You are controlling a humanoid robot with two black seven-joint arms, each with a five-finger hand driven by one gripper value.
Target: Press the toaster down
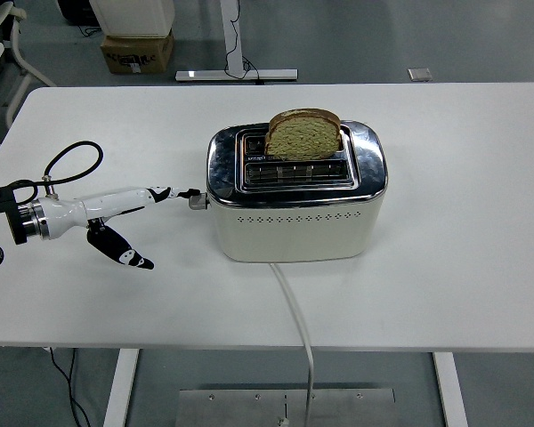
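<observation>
A cream and chrome toaster (pixel 295 200) stands in the middle of the white table (pixel 463 267). One slice of bread (pixel 303 134) sticks up out of its far slot. The small silver lever knob (pixel 197 201) juts from the toaster's left end. My left hand (pixel 151 218) reaches in from the left edge. One long white and black finger (pixel 165 194) is stretched out with its tip touching the knob. A second finger (pixel 120 250) hangs down and apart from it. The hand holds nothing.
The toaster's white cord (pixel 294 311) runs off the table's near edge. A black cable loop (pixel 69 160) rises behind my left wrist. A cardboard box (pixel 136 51) and a desk leg base (pixel 236 75) stand on the floor beyond the table.
</observation>
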